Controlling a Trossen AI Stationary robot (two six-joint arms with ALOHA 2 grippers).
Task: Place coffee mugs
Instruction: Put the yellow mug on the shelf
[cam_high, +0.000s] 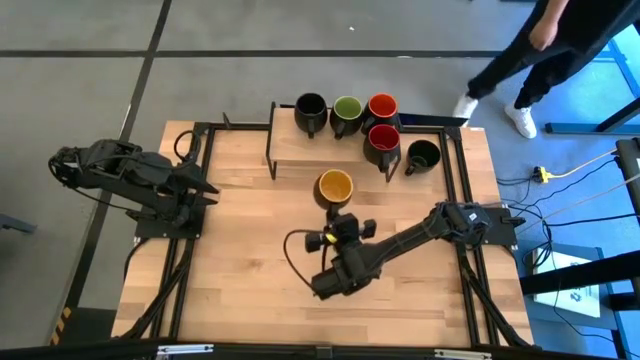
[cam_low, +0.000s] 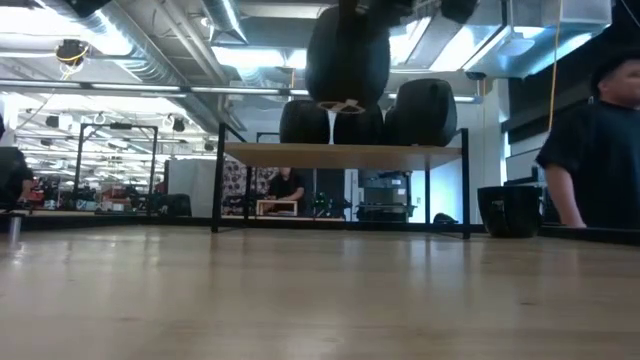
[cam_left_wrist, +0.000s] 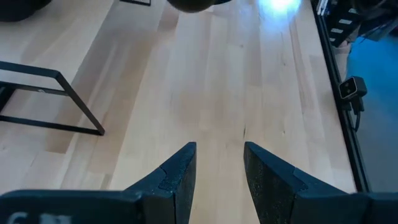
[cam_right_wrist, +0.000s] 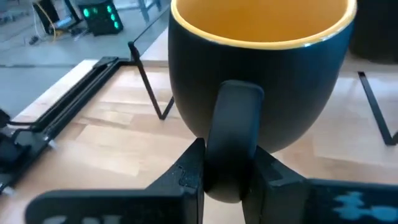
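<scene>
Risk sits with the yellow mug (cam_right_wrist: 258, 74), held aloft by its handle in the clenched right end effector (cam_right_wrist: 228, 171) at frame centre above the surface (cam_high: 250, 270), since it could swing and clip the shelf (cam_high: 290, 148); the left end effector (cam_left_wrist: 219, 177) idles released.

Table top (cam_high: 250, 290): pale wood planks, smooth, light sheen. Frame rails (cam_high: 465, 180) and shelf legs (cam_left_wrist: 68, 102): black matt metal. Yellow-lined mug (cam_right_wrist: 261, 68): glazed, satin-black outside, glossy inside. Right gripper fingers (cam_right_wrist: 186, 177): matt black, plastic-looking.
</scene>
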